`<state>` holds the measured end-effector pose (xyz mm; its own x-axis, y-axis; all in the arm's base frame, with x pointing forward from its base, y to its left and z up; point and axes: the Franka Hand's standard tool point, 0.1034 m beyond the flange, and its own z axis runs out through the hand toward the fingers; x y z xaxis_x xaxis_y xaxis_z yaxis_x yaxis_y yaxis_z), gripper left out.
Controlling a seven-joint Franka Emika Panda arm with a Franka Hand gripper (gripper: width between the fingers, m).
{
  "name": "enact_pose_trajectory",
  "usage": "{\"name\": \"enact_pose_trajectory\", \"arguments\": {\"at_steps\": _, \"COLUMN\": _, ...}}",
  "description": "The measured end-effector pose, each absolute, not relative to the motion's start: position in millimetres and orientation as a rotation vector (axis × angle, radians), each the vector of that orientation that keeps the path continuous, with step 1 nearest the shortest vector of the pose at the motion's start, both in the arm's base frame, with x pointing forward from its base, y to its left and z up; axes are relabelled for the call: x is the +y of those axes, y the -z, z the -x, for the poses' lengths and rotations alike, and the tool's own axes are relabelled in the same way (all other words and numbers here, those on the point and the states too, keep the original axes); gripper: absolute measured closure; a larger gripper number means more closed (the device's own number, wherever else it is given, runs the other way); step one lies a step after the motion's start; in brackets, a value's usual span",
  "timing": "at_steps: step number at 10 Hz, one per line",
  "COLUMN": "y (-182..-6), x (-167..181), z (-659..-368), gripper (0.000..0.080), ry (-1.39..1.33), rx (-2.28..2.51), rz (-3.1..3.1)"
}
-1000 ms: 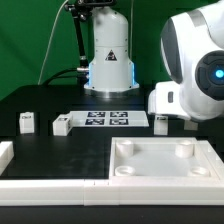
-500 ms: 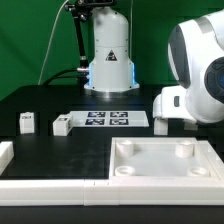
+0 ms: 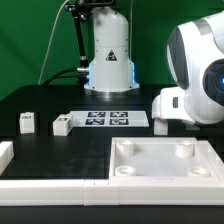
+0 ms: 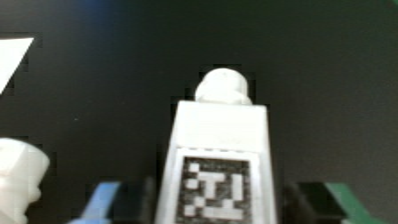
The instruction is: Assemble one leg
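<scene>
Leg: the leg I am after sits dead centre in the wrist view, tag face toward the camera, its round peg pointing away from me.
Pincer: the gripper straddles the leg with its jaws about half open. I see a dark gap on each side, so nothing is clamped yet.
Why so: I judge the straddle lines the pads up on the leg's plain side faces, leaving the peg end free for a socket.
Place: in the exterior view the hand hangs low at the exterior view's right, just behind the tabletop.
Tabletop: it lies flat, sockets up, ready to take a peg.
Spares: two other legs stand well apart, past the marker board.
Next, my guess: close squarely and lift.
</scene>
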<state>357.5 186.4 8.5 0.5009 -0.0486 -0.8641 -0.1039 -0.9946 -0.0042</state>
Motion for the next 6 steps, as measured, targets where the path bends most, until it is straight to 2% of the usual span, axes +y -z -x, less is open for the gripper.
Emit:
{"name": "enact_pose_trajectory", "arguments": {"at_steps": 1, "y": -8.4, "x": 186.4, "z": -357.5, "gripper": 0.051, "ry": -1.536, "rx": 0.136, "rz": 2.673}}
{"name": "enact_pose_trajectory", "arguments": {"at_steps": 6, "y": -8.4, "x": 186.4, "z": -357.5, "gripper": 0.051, "ry": -1.536, "rx": 0.136, "rz": 2.673}}
